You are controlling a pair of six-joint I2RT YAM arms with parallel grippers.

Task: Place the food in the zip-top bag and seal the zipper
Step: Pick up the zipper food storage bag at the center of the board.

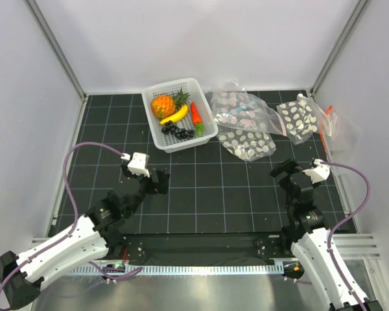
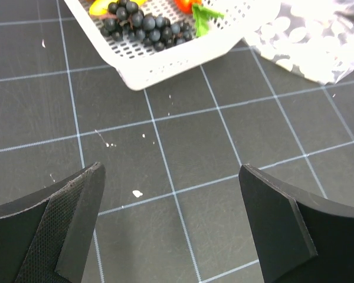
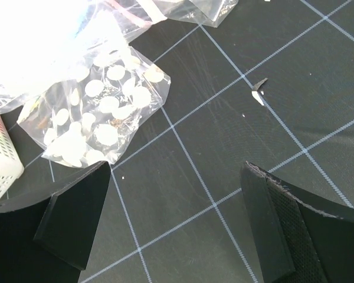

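The food lies in a white basket (image 1: pixel 207 134): an orange pineapple (image 1: pixel 163 105), a yellow banana (image 1: pixel 174 115), a red pepper (image 1: pixel 196 113) and dark grapes (image 1: pixel 179 131). The grapes (image 2: pixel 140 25) and the pepper's green stem (image 2: pixel 204 14) also show in the left wrist view. The dotted zip-top bag (image 1: pixel 247 142) lies flat to the right of the basket and shows in the right wrist view (image 3: pixel 100 112). A thin pink strip (image 3: pixel 144 16) shows above it. My left gripper (image 1: pixel 157 182) (image 2: pixel 170 177) is open and empty over the mat in front of the basket. My right gripper (image 1: pixel 286 175) (image 3: pixel 177 171) is open and empty, short of the bag.
Another clear bag (image 1: pixel 236 107) with pink marks overlaps the dotted bag behind it. A white-dotted bag (image 1: pixel 298 120) with an orange strip (image 1: pixel 324 133) lies at the back right. The basket's near wall (image 2: pixel 183 56) is just ahead of the left fingers. White walls stand round the black gridded mat (image 1: pixel 207 188).
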